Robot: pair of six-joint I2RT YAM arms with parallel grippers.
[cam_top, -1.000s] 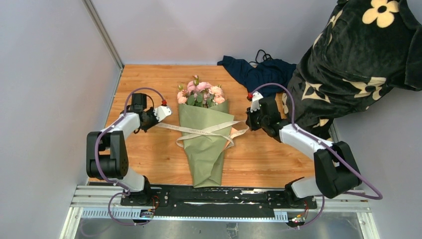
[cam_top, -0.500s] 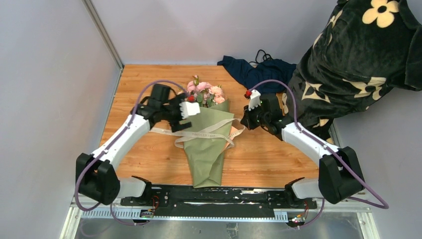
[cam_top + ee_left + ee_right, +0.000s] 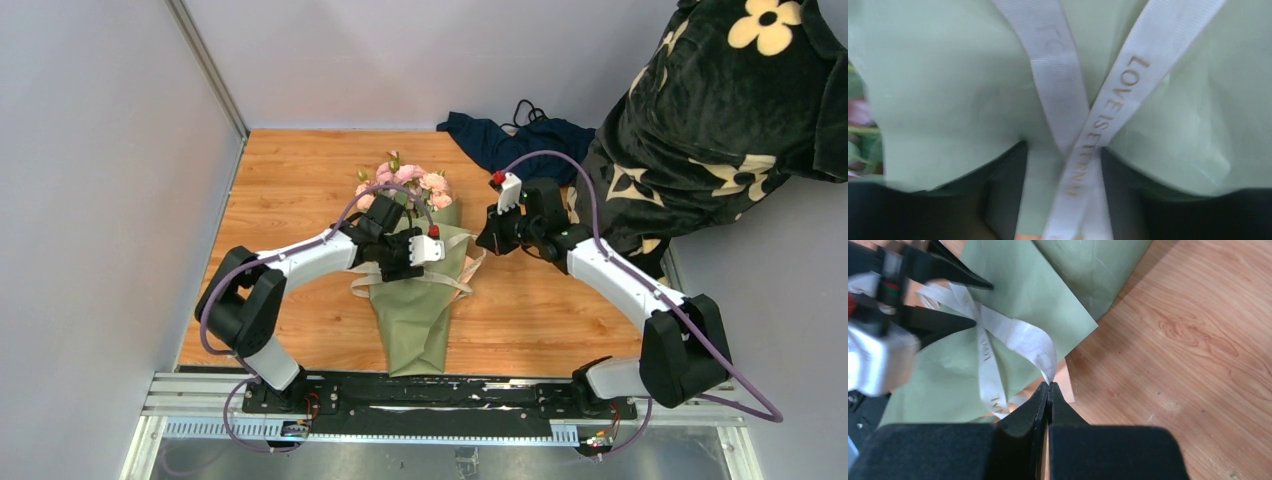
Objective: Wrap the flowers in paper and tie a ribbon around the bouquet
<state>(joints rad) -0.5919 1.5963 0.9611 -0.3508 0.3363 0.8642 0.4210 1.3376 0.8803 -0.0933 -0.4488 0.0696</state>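
Bouquet (image 3: 415,300) lies centred on tabletop (image 3: 300,180), heads at far end. Left arm (image 3: 310,258) reaches across it, left pincer (image 3: 982,304) wide open astride the ribbon (image 3: 1108,110) crossing, gripping nothing. Right arm (image 3: 615,275) angled inward, right pincer (image 3: 1049,386) clamped on 1 ribbon end.

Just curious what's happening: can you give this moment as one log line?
left gripper: open over ribbon crossing | right gripper: shut on ribbon end | bouquet: wrapped, flat on table

a robot lab bench: wooden table (image 3: 300,180), plain grey partition walls (image 3: 100,220), aluminium mounting rail (image 3: 400,428)
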